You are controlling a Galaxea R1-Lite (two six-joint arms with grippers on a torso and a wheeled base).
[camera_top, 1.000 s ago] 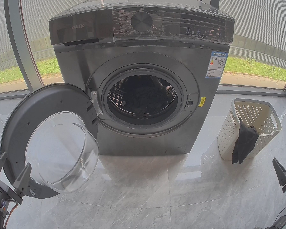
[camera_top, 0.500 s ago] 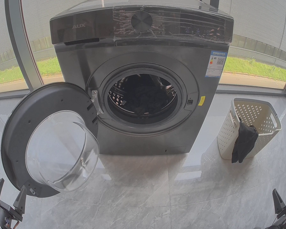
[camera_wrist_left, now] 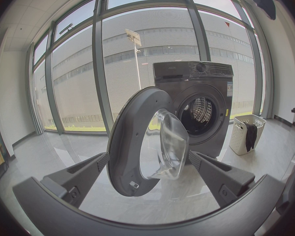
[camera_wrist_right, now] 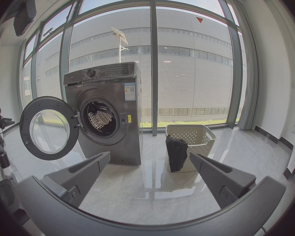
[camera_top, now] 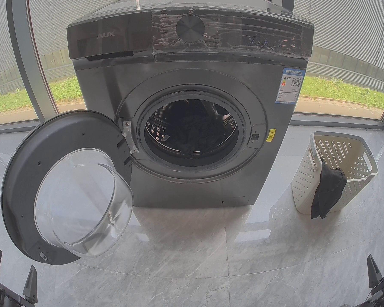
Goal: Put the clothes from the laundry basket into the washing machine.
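Over the near rim of the white laundry basket (camera_top: pixel 344 135), right of the washing machine (camera_top: pixel 187 73), hangs a black garment (camera_top: pixel 327 188), well ahead of the right fingers (camera_wrist_right: pixel 219 177) and farther still from the left fingers (camera_wrist_left: pixel 78 177). Both pairs are spread wide, holding nothing and touching nothing. The machine's round door (camera_top: pixel 51 141) stands swung open, between the left fingers and the drum (camera_top: pixel 192 128).

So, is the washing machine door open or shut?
Open. The door stands swung out left of the washing machine, and the drum mouth is uncovered.
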